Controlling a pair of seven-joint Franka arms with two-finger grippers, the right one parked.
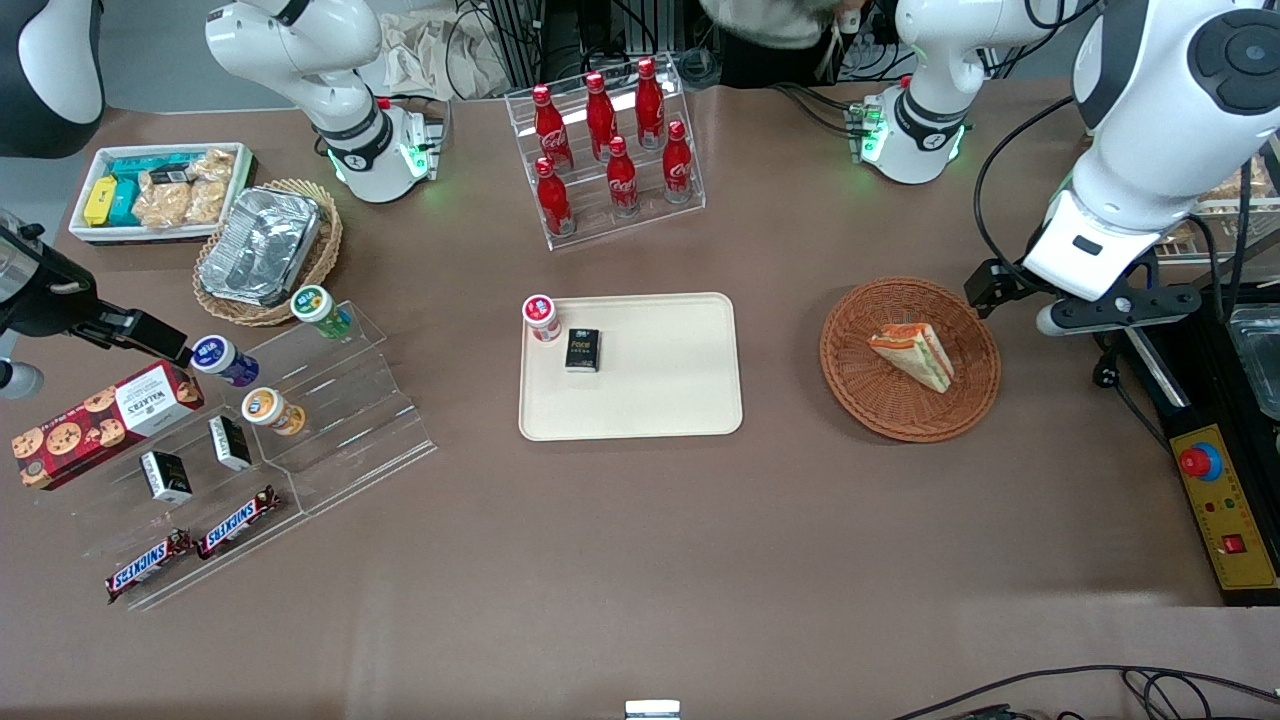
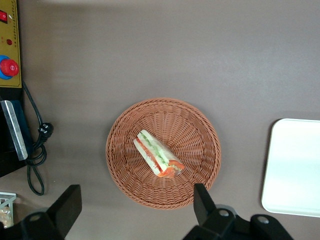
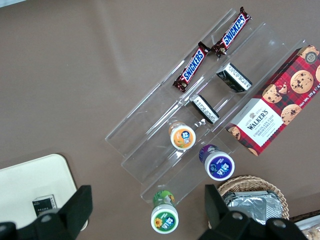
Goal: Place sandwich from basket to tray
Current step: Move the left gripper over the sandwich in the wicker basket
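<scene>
The sandwich (image 1: 912, 353) (image 2: 157, 154), a pale wedge with red-orange and green layers, lies on its side in the round reddish-brown basket (image 1: 880, 400) (image 2: 195, 140). The cream tray (image 1: 660, 390) (image 2: 295, 165) lies flat beside the basket, toward the parked arm's end. On it stand a small red-capped jar (image 1: 541, 317) and a black packet (image 1: 582, 350). My left gripper (image 1: 1040, 300) (image 2: 135, 207) hangs high above the table by the basket's rim, on the working arm's side. It is open, its black fingers (image 2: 205, 205) wide apart with nothing between them.
A yellow box with a red stop button (image 1: 1215, 500) (image 2: 7, 65) and a black cable (image 2: 37, 160) lie toward the working arm's end. A clear rack of red bottles (image 1: 605, 150) stands farther from the front camera than the tray. An acrylic snack stand (image 1: 300, 420) is toward the parked arm's end.
</scene>
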